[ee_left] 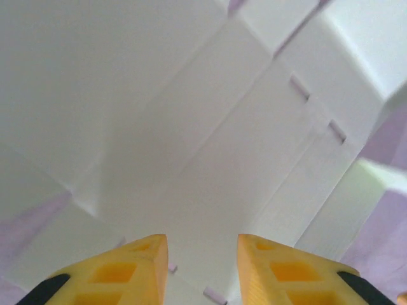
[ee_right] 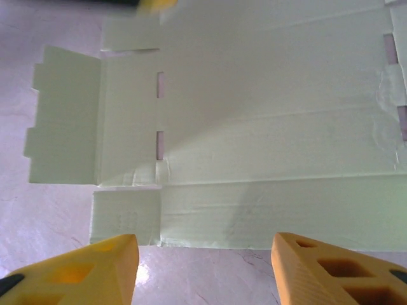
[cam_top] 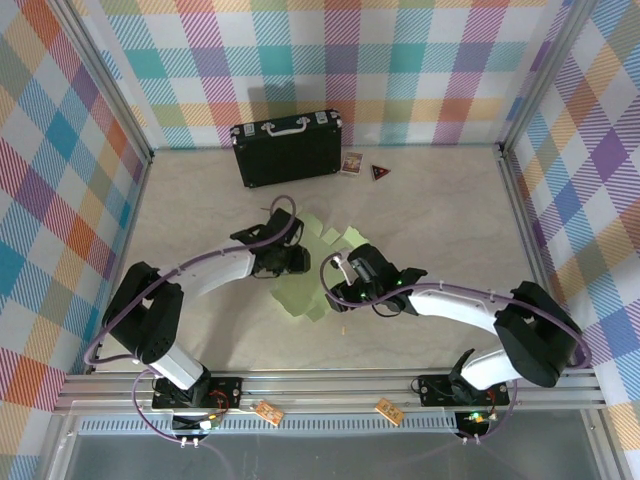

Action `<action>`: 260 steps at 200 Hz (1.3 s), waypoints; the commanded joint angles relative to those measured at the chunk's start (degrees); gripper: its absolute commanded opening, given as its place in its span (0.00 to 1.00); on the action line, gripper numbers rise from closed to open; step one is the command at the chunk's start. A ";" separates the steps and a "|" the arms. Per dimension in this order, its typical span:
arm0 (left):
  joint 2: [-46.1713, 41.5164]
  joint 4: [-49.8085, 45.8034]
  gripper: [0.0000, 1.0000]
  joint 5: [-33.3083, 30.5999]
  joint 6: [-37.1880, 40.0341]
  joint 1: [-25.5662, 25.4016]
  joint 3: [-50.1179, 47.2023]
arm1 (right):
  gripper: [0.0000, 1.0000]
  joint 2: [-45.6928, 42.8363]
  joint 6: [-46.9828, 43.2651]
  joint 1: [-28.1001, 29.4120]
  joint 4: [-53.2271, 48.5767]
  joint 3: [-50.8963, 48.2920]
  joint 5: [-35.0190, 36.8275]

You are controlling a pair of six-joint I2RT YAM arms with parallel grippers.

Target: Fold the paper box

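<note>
Lying flat, unfolded: paper box, pale green creased card. Left gripper: jaws slightly parted, grasping nothing, card close beneath and ahead. Right gripper: jaws wide apart, empty, card's nearest edge just ahead.

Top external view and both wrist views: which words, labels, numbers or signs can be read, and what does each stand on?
No text is legible anywhere.
On the small card beside the black case: some print, too small to read.
On the dark triangular piece: a reddish mark, too small to read.
On the two orange tags at the near edge: too small to read.
On the paper box: plain, no print seen.
</note>
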 commanded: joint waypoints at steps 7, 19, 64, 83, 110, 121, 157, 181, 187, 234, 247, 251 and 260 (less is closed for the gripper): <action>6.28 -1.20 0.21 1.51 0.53 4.53 3.93 | 0.63 -1.73 -3.80 0.86 0.67 -1.75 -1.98; 9.80 -1.11 0.16 2.18 0.44 6.24 5.76 | 0.68 -1.74 -4.68 2.02 1.00 -2.02 -0.91; 14.23 2.75 0.11 5.01 -0.34 11.63 4.18 | 0.72 1.30 -6.91 6.88 1.29 -0.14 3.79; 15.59 4.20 0.08 6.23 -0.94 11.65 3.02 | 0.72 3.42 -7.21 8.37 1.85 0.88 5.23; 15.74 5.14 0.06 5.25 -1.50 11.65 0.70 | 0.76 7.04 -6.97 10.70 0.76 3.82 6.31; 16.11 5.49 0.05 4.84 -1.86 11.65 -0.22 | 0.80 8.49 -7.40 11.96 0.19 4.91 8.18; 18.10 6.33 0.03 6.69 -2.92 11.66 -1.24 | 0.84 13.78 -8.29 15.69 -2.54 9.19 12.47; 17.81 6.24 0.03 6.18 -2.64 11.66 -1.31 | 0.86 16.20 -7.78 17.62 -4.06 11.27 15.77; 17.77 6.21 0.02 6.05 -2.45 11.65 -1.21 | 0.86 16.65 -7.23 17.72 -4.30 11.54 16.98; 17.59 5.84 0.02 6.62 -1.66 11.65 -1.28 | 0.85 19.07 -3.78 16.42 -9.70 14.15 25.75; 17.59 5.86 0.01 6.68 -1.51 11.70 -1.25 | 0.84 19.61 -2.76 14.99 -11.18 14.99 25.96; 17.63 5.80 0.01 6.83 -1.38 11.66 -1.25 | 0.84 19.61 -2.68 14.57 -11.28 15.08 25.41; 17.59 5.86 0.01 6.97 -1.27 11.67 -1.36 | 0.84 19.46 -2.40 13.81 -11.28 15.01 24.46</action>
